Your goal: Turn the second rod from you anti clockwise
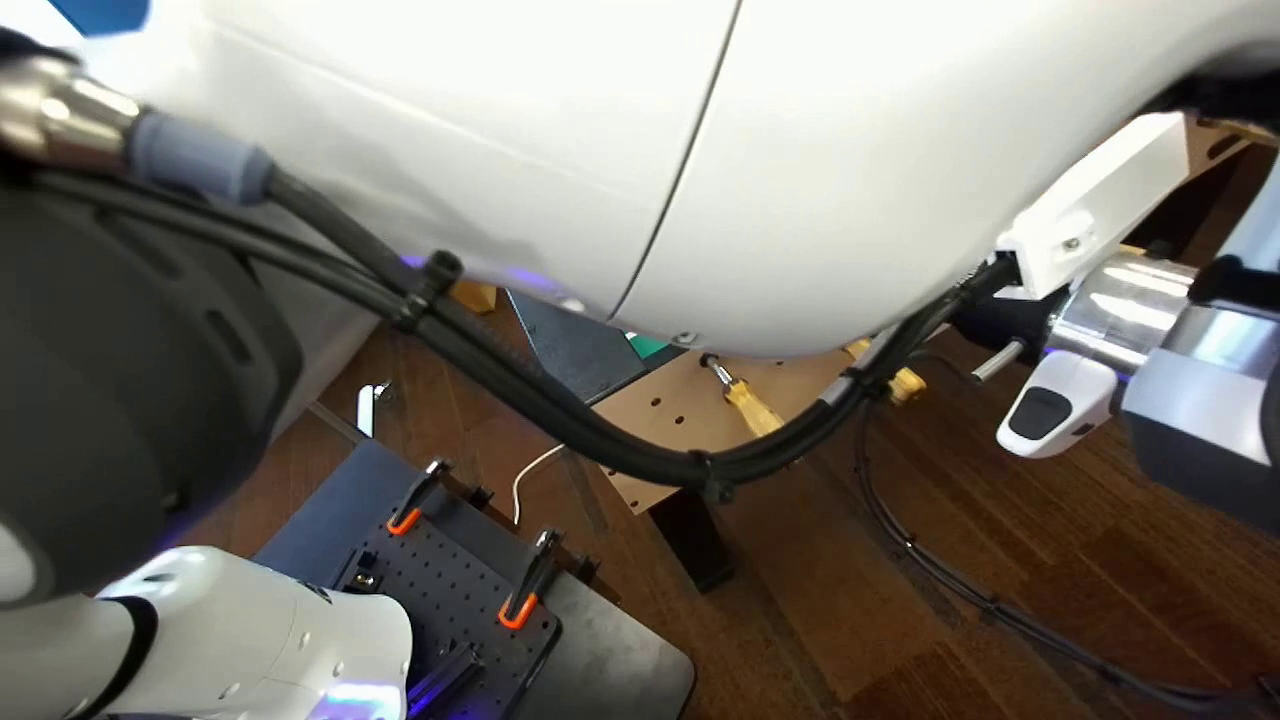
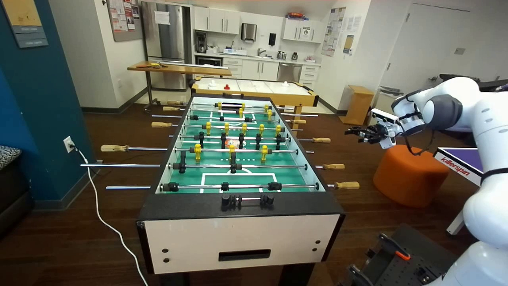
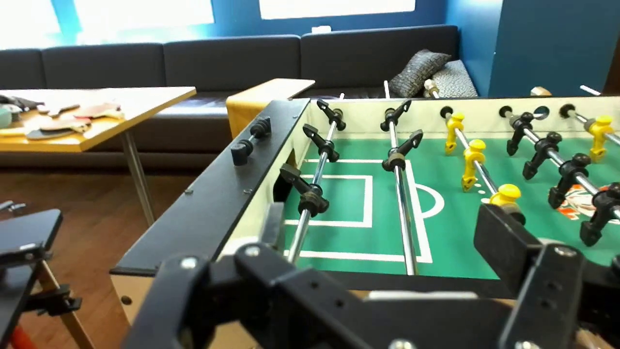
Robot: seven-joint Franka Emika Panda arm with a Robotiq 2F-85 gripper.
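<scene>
Second rod (image 3: pixel 404 218) from the near end of the table (image 3: pixel 208 208): it crosses the green field (image 3: pixel 348 198) just beyond the first rod (image 3: pixel 318 169), and two black players (image 3: pixel 410 140) sit aslant on it. In an exterior view I see its wooden handle (image 2: pixel 333 167) jutting out on the side where my arm (image 2: pixel 492 137) stands, next to the first rod's handle (image 2: pixel 347 185), which is nearer the camera.

My claw (image 3: pixel 387 230) is spread wide, its two fingers (image 3: pixel 503 237) well apart, and it has hold of nothing. In the wrist view both rods appear in the gap between those fingers, running away from me; in an exterior view I have the claw up in the air, apart from the handles. An orange stool (image 2: pixel 410 178) stands on that same side.

Three black players (image 3: pixel 313 201) ride the first rod, and past the second comes a third rod (image 3: pixel 487 179) with yellow players (image 3: pixel 472 157). In an exterior view my white casing (image 1: pixel 560 170) fills much of the upper part, a black cable (image 1: pixel 640 452) slung beneath it; a wooden grip (image 1: pixel 750 405) runs partly behind that cable, and I cannot tell how the claw stands from there.
</scene>
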